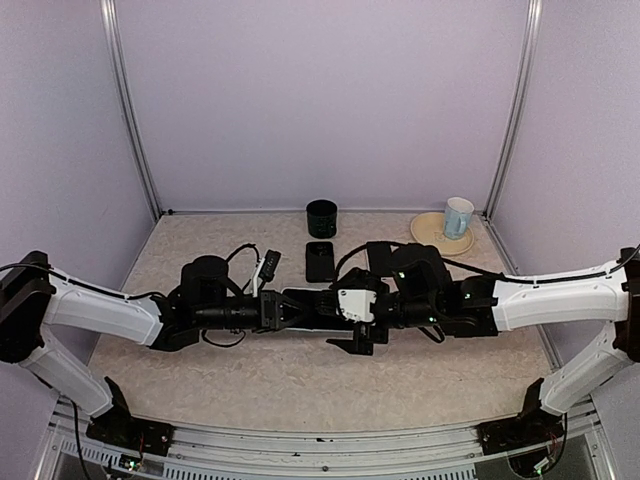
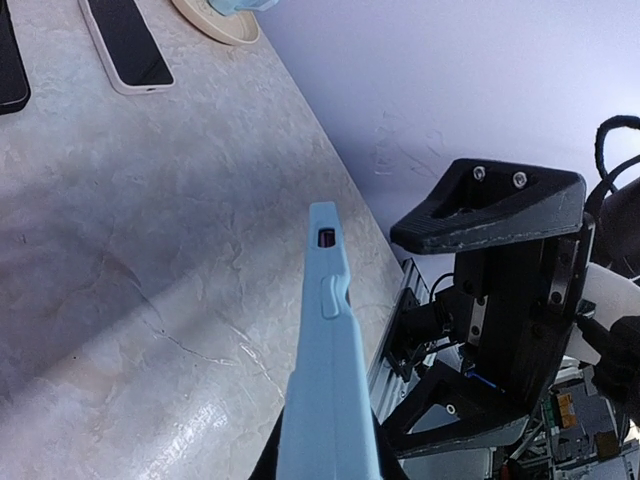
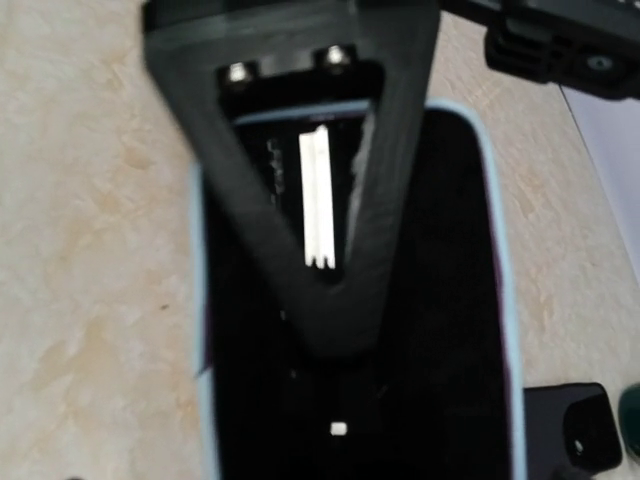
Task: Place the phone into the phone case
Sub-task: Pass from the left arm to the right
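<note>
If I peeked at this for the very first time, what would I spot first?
Probably the two end effectors meeting in the middle of the table: the left end effector pinches a light blue phone case, facing the wide-open right end effector. Behind them lie a black phone and a cup on a plate.

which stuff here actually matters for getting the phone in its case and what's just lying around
For the job:
- light blue case, gripped by the left tool
- phone, its dark screen showing inside that case's rim

Lying about:
- black cup
- plate with a pale cup on it
- flat black slab, phone-like
- second phone with a pale rim
</note>
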Robot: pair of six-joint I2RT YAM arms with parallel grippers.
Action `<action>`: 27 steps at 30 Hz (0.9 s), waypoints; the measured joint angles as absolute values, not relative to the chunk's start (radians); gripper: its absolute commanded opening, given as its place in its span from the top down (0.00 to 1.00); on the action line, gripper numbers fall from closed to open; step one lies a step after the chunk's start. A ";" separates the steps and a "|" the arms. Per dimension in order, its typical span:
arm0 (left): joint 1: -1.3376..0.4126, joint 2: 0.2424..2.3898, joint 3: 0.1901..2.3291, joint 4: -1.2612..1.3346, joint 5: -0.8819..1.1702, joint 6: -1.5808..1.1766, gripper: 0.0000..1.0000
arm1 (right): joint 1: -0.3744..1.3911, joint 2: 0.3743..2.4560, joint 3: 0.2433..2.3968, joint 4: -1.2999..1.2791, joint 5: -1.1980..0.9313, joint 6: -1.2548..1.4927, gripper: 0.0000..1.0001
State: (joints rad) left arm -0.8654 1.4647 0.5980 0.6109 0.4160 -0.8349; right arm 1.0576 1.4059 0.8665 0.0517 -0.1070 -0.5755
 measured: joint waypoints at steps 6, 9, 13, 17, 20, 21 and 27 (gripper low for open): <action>-0.884 1.468 0.598 0.605 0.416 -0.830 1.00 | 1.073 1.474 0.910 0.059 -0.050 -0.579 0.00; -0.889 1.468 0.598 0.605 0.415 -0.828 1.00 | 1.073 1.480 0.916 0.058 -0.053 -0.579 0.00; -0.891 1.468 0.598 0.605 0.414 -0.828 1.00 | 1.073 1.486 0.928 0.064 -0.065 -0.574 0.00; -0.894 1.470 0.598 0.605 0.412 -0.825 1.00 | 1.074 1.523 0.962 0.057 -0.072 -0.553 0.00; -0.895 1.473 0.598 0.605 0.410 -0.825 1.00 | 1.074 1.550 0.984 0.050 -0.090 -0.540 0.00; -0.895 1.474 0.598 0.604 0.410 -0.825 1.00 | 1.074 1.554 0.987 0.049 -0.097 -0.535 0.00; -0.897 1.474 0.598 0.605 0.406 -0.823 1.00 | 1.078 1.559 0.993 0.047 -0.117 -0.519 0.00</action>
State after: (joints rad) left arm -0.8967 1.4742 0.5980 0.6048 0.4057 -0.8234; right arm 1.0779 1.5585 0.9928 0.0471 -0.1173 -0.5190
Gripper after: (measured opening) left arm 0.106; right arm 0.996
